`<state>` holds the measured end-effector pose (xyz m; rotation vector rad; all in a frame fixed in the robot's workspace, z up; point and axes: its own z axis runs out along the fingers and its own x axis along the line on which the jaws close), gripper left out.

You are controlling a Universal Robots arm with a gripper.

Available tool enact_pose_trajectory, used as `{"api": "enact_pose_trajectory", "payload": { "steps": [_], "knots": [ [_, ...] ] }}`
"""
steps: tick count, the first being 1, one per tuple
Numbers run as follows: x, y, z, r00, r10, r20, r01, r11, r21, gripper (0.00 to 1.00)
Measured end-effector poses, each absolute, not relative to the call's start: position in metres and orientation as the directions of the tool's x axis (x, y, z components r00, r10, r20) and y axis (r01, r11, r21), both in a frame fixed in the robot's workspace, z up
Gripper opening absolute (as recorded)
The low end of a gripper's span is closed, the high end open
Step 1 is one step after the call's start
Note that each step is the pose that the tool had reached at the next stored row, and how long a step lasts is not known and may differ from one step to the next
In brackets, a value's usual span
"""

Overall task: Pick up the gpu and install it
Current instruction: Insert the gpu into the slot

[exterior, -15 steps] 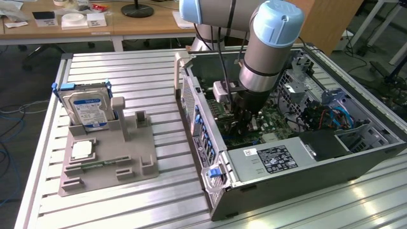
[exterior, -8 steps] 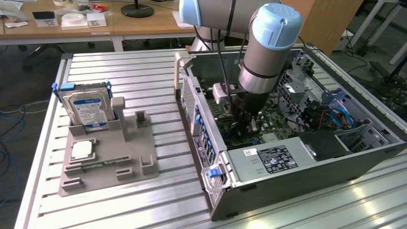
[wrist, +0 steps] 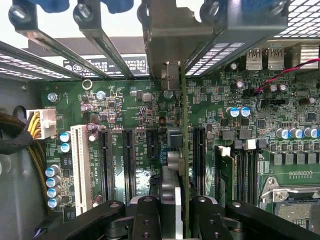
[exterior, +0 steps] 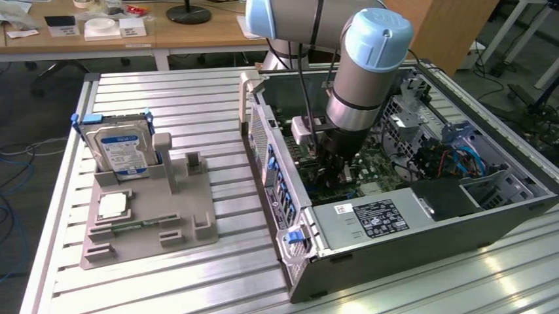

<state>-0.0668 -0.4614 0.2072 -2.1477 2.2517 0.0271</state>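
Ribbed aluminium table (exterior: 175, 98) carries an open grey computer case (exterior: 419, 255), and inside it the gpu (wrist: 183, 150), a thin dark green circuit card seen edge-on, is clamped between the black fingers (wrist: 150, 215) of the gripper (wrist: 172, 212). Its long axis runs straight out from the gripper toward the silvery bracket (wrist: 172, 35) at the case's rear wall, parallel to the black expansion slots (wrist: 129, 160) on the green motherboard (wrist: 280, 100). Its lower edge looks lined up beside the slot (wrist: 199, 155), though seating depth is unclear.
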Motion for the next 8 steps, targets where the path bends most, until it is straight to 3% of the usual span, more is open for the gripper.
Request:
{"api": "enact_pose_trajectory", "payload": {
  "steps": [7, 8],
  "knots": [
    [-0.0669, -0.4611, 0.2075, -0.047, -0.998, -0.036, -0.999, 0.048, -0.015, 0.29],
    [-0.0669, -0.4612, 0.2082, -0.047, -0.998, -0.034, -0.999, 0.048, -0.015, 0.35]
  ]
}}
